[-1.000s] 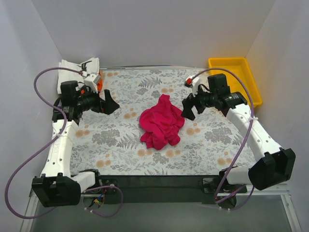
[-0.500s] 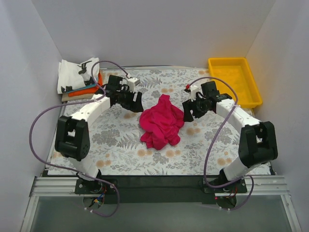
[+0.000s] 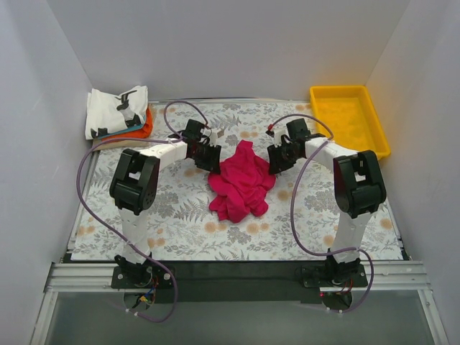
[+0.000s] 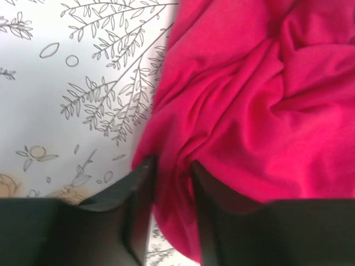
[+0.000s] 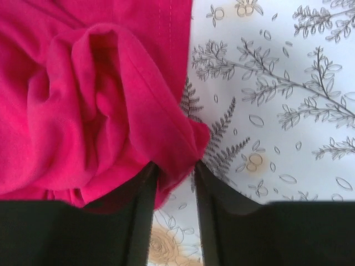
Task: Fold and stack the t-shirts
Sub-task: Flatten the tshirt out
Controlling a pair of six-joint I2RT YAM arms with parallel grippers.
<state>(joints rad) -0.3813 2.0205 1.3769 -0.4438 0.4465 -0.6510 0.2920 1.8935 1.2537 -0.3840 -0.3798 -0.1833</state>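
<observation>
From the top view, the magenta-red t-shirt [image 3: 241, 181] lies crumpled in a heap at the middle of the floral-patterned table [image 3: 180, 223]. The left gripper [image 3: 210, 157] is down at the heap's far-left edge and the right gripper [image 3: 275, 159] at its far-right edge, so the shirt's far end sits between them, touching both. In the far-left corner is a folded stack: a white black-printed t-shirt [image 3: 115, 109] on top, an orange t-shirt [image 3: 147, 121] under it, and a sliver of a light blue t-shirt [image 3: 118, 132] showing between. A yellow plastic tray [image 3: 350, 118] stands at the far right, well apart from the heap.

In the left wrist view, the left gripper [image 4: 172, 208] is clamped on a fold at the magenta-red t-shirt's [image 4: 260, 100] edge. The dark fingers [image 4: 136, 199] stand close together with red cloth filling the narrow gap (the rest of the shirt spreads to the right), and the leaf-printed table [image 4: 83, 83] shows on the left.

In the right wrist view, the right gripper [image 5: 175, 205] likewise pinches a bunched corner of the magenta-red t-shirt [image 5: 83, 83]. Its fingers [image 5: 211, 202] press in on either side of the fold, with the shirt's bulk to the left and bare table [image 5: 277, 111] to the right
</observation>
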